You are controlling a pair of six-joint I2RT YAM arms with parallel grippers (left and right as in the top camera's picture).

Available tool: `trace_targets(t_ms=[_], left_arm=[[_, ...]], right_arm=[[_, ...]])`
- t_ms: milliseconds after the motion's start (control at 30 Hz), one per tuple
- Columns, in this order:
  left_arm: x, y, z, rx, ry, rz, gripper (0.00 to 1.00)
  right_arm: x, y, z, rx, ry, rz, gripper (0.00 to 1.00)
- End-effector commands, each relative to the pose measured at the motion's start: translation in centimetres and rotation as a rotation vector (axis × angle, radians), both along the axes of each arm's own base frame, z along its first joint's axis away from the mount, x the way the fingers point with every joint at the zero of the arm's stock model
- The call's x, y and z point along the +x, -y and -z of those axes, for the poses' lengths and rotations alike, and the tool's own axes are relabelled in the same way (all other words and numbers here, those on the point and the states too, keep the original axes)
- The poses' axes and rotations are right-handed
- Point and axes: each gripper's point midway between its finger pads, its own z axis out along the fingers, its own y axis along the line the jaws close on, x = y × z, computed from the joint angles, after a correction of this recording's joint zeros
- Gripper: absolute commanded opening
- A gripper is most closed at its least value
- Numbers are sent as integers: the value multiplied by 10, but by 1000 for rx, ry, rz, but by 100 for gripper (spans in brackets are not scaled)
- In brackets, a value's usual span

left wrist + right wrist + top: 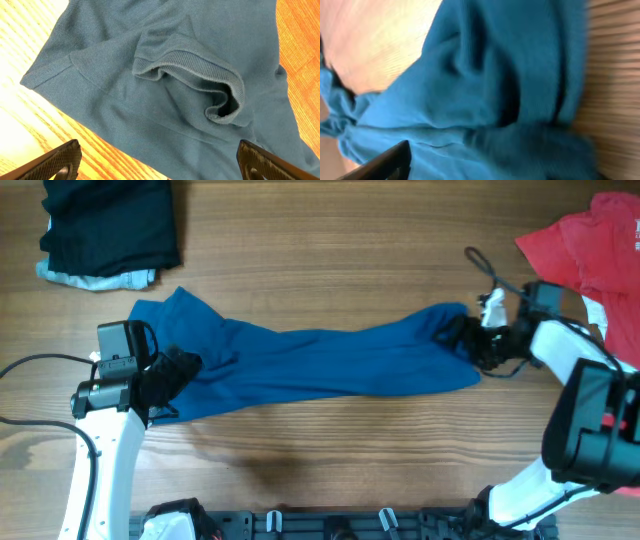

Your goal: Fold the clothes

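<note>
Blue shirt (320, 360) lies stretched along the worktop (350, 240), seemingly for flattening; left fingers (55, 161) gape empty above its sleeve (200, 80), right fingers (385, 162) blurred, grip unclear.

The overhead view is lit evenly and softly, and detail is kept sharp across the table (330, 240). Only a faint dark shadow is cast at the lower centre of the frame. In the left wrist view the table is washed out to near white by glare along the left edge, while the weave of the blue shirt (190, 50) is rendered crisply. The right wrist view is blurred throughout, with glare at the upper left.
</note>
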Motion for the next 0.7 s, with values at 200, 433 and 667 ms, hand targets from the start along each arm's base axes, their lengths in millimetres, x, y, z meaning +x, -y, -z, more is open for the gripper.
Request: trace_targets(t_ms=[200, 433, 667], left_arm=[[0, -1, -3, -10, 1, -7, 100], [-1, 0, -2, -11, -4, -7, 100], [-1, 0, -2, -15, -7, -6, 100]], right_arm=[[-11, 8, 30, -147, -177, 89, 4], [-4, 75, -31, -479, -248, 260, 4], [-8, 75, -71, -597, -183, 350, 4]])
